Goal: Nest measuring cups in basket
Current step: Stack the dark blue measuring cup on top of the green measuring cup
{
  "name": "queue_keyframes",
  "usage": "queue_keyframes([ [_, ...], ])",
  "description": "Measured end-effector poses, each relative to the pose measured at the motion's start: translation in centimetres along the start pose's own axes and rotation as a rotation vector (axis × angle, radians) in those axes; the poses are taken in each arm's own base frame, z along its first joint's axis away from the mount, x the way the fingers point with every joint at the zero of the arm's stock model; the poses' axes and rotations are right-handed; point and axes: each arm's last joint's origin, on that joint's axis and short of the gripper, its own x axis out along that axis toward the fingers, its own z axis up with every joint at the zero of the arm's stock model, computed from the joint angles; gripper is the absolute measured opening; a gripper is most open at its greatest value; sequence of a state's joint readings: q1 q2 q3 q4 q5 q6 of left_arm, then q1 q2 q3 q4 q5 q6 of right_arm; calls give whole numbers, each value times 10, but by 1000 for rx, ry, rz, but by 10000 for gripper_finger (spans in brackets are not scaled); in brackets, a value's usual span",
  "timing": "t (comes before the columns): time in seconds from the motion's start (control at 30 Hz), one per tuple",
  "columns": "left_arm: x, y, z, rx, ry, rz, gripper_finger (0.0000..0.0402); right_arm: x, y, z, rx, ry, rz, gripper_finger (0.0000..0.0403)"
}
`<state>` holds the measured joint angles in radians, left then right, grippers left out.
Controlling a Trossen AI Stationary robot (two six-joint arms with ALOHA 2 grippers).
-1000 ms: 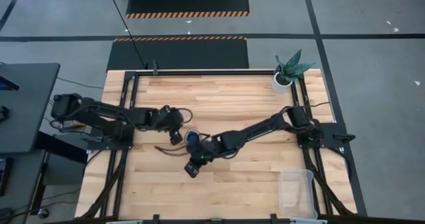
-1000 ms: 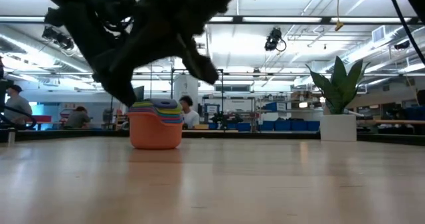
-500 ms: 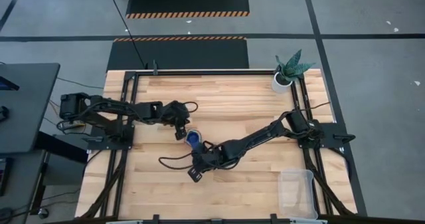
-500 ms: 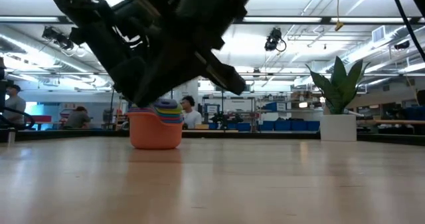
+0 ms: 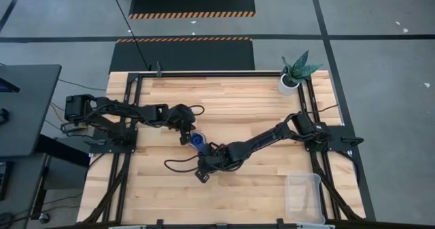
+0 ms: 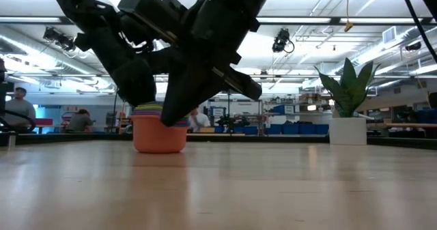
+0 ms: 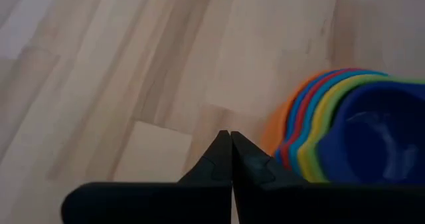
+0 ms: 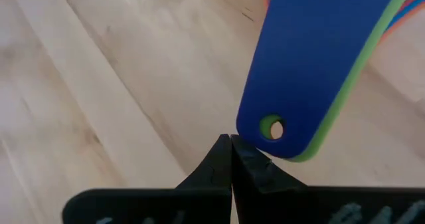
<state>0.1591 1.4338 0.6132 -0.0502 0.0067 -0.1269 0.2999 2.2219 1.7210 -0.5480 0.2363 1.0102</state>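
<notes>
The measuring cups (image 5: 197, 141) stand nested in one stack on the table's middle, orange outermost (image 6: 159, 133) and dark blue innermost (image 7: 372, 134). Their stacked handles (image 8: 312, 64) stick out toward the near edge, blue over green. My left gripper (image 7: 230, 135) is shut, just left of the stack (image 5: 185, 138), with a gap to the orange wall. My right gripper (image 8: 230, 139) is shut and sits at the handles' free end (image 5: 202, 175). The clear basket (image 5: 304, 196) sits at the near right corner, far from both grippers. My right gripper's shut fingertips stand right at the free end of the stacked handles (image 8: 249, 134), beside the hanging hole. It comes in from the near side, pointing along the handles. Whether the tips touch the handle I cannot tell.
A white plant pot (image 5: 289, 83) stands at the far right corner and shows at the right in the low view (image 6: 348, 129). A dark cable (image 5: 178, 162) loops on the table near the right gripper. Bare wood lies between the stack and the basket.
My left gripper has moved toward the table's right, closing in on the cup stack. My right arm has dropped lower and its gripper has shifted slightly on the stack's near side. The cups have stayed where they were.
</notes>
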Motion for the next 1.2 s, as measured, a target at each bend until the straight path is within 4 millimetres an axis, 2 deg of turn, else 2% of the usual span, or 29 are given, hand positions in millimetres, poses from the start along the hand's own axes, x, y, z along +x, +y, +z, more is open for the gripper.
queue_keyframes([
  [0.27,0,-5,-5,-5,51,-22,0,1,-6,2,-28,14,-41,0],
  [0.7,-1,-28,-14,-25,105,-72,0,2,-16,9,-90,43,-81,0],
  [1.03,-2,-34,-16,-34,111,-55,0,-24,-14,20,-145,37,-49,0],
  [1.2,-2,-34,-16,-34,116,-53,0,-32,-12,15,-161,59,-45,0],
])
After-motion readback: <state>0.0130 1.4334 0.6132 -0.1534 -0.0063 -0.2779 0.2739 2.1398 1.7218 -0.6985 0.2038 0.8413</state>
